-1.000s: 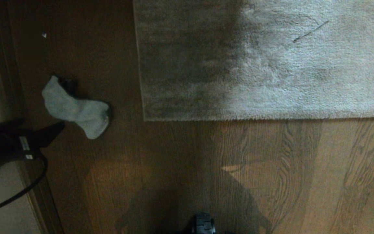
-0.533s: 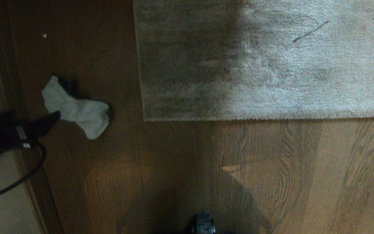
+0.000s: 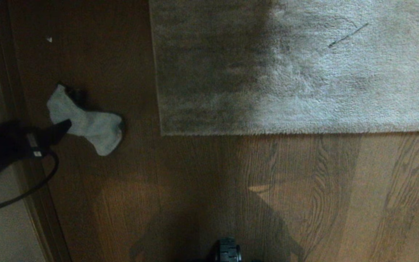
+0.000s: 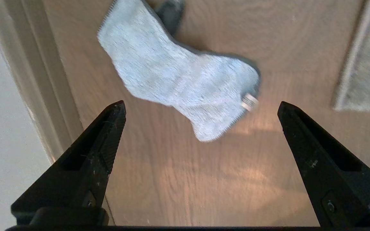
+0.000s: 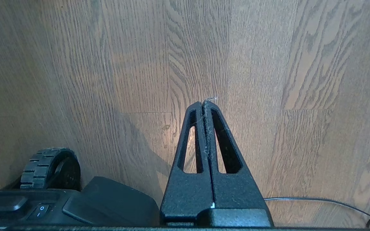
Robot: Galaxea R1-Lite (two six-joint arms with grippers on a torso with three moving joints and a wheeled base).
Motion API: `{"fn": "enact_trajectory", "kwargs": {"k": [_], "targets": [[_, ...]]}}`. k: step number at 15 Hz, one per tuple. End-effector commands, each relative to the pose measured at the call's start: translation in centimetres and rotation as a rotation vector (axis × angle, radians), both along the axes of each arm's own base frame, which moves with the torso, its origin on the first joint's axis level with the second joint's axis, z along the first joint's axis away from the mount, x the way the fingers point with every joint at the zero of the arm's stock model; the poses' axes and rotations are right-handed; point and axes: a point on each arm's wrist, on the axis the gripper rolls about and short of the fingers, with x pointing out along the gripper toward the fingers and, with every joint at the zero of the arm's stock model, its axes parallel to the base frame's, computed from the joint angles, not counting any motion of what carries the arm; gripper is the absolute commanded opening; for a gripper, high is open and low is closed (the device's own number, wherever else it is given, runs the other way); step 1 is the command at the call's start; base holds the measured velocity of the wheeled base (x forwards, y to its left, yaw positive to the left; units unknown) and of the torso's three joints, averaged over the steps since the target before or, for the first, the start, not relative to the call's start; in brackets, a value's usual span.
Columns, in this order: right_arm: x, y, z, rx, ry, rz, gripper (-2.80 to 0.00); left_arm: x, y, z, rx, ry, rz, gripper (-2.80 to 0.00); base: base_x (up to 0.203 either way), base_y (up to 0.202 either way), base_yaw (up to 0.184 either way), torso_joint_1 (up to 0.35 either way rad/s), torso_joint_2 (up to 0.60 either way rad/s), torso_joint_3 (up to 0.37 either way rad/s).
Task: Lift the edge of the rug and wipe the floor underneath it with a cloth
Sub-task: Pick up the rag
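Note:
The cloth (image 3: pixel 86 125), a pale grey-green rag with a small white tag, lies flat on the brown wood-grain floor (image 3: pixel 195 189), left of the rug. My left gripper (image 3: pixel 55 133) comes in from the left, and one dark fingertip overlaps the cloth's near-left side. In the left wrist view this gripper (image 4: pixel 201 103) is open wide and holds nothing, with the cloth (image 4: pixel 178 77) just beyond the tips. The rug edge (image 3: pixel 267 131) lies flat with its square corner toward the cloth, and the corner also shows in the left wrist view (image 4: pixel 361 73). My right gripper (image 5: pixel 206 102) hangs shut over bare floor.
A baseboard and pale wall (image 3: pixel 2 91) run along the left, close to my left arm. A black cable (image 3: pixel 31 189) loops from that arm. A small dark object (image 3: pixel 75 95) lies behind the cloth. One wheel of my base (image 5: pixel 50 166) is beside the right gripper.
My left gripper has moved forward toward the cloth, and its fingertip now overlaps the cloth's edge. Cloth, rug and right arm have not moved.

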Motion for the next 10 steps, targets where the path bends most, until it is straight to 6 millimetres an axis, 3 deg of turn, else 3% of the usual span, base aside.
{"fn": "enact_trajectory", "kwargs": {"k": [1,10], "targets": [[0.0,0.0,0.0,0.0,-0.001,0.0,-2.8,0.7,0.7,-0.1,0.001,-0.021,0.03,0.0,0.0,0.0,0.0,0.0,0.0,0.0],[0.0,0.0,0.0,0.0,-0.001,0.0,-2.8,2.6,1.7,-1.2,0.003,-0.03,0.065,0.0,0.0,0.0,0.0,0.0,0.0,0.0]]}}
